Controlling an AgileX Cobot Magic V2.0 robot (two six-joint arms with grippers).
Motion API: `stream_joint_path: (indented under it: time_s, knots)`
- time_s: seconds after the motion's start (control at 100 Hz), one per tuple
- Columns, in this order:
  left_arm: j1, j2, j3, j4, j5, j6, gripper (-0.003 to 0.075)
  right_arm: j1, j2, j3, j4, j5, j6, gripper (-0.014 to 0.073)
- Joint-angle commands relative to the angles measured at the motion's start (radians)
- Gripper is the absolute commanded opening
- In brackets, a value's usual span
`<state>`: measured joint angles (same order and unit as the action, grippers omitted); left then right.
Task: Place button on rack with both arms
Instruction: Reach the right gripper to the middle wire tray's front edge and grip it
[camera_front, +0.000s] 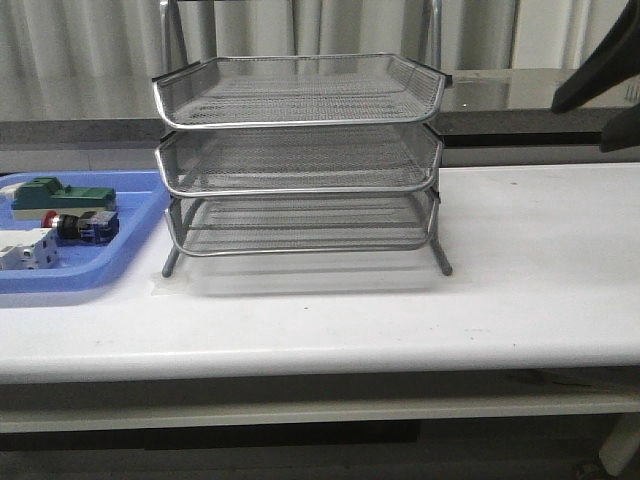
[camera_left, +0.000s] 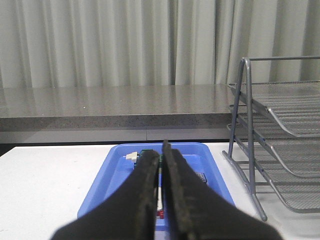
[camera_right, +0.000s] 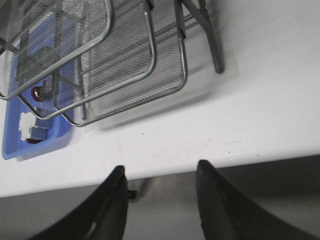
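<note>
The button (camera_front: 80, 226), with a red head, dark body and blue rear block, lies on its side in the blue tray (camera_front: 130, 250) at the left of the table. The three-tier wire-mesh rack (camera_front: 300, 150) stands mid-table with its trays bare. My left gripper (camera_left: 163, 148) is shut with nothing between its fingers. It hovers in front of the blue tray (camera_left: 112, 167), and its fingers hide most of what lies there. My right gripper (camera_right: 160, 170) is open and empty, high over the table's front edge, at the upper right in the front view (camera_front: 579, 127). Through the rack's mesh (camera_right: 150, 75) the button's red head (camera_right: 36, 92) shows.
A green flat block (camera_front: 60, 193) and a white boxy part (camera_front: 25, 250) share the blue tray with the button. The rack's frame and legs (camera_left: 245, 135) stand just right of the tray. A grey counter ledge (camera_front: 520, 95) and curtains run behind the table.
</note>
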<state>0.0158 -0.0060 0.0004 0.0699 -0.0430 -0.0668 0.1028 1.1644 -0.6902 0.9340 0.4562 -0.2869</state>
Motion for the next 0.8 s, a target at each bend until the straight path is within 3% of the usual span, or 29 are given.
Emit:
stream_joint_path:
  time_s: [0.0, 0.29, 0.41, 0.79]
  knots:
    - [0.004, -0.032, 0.047, -0.002, -0.078, -0.009, 0.0004, -0.004, 0.017, -0.038, 0.175, -0.042, -0.141, 0.0350]
    - [0.004, -0.032, 0.047, -0.002, -0.078, -0.009, 0.0004, -0.004, 0.200, -0.038, 0.808, 0.043, -0.720, 0.0350]
    - [0.004, -0.032, 0.047, -0.002, -0.078, -0.009, 0.0004, -0.004, 0.284, -0.039, 0.994, 0.115, -0.906, 0.0350]
    - [0.004, -0.032, 0.047, -0.002, -0.078, -0.009, 0.0004, -0.002, 0.528, -0.191, 0.993, 0.263, -0.916, 0.0350]
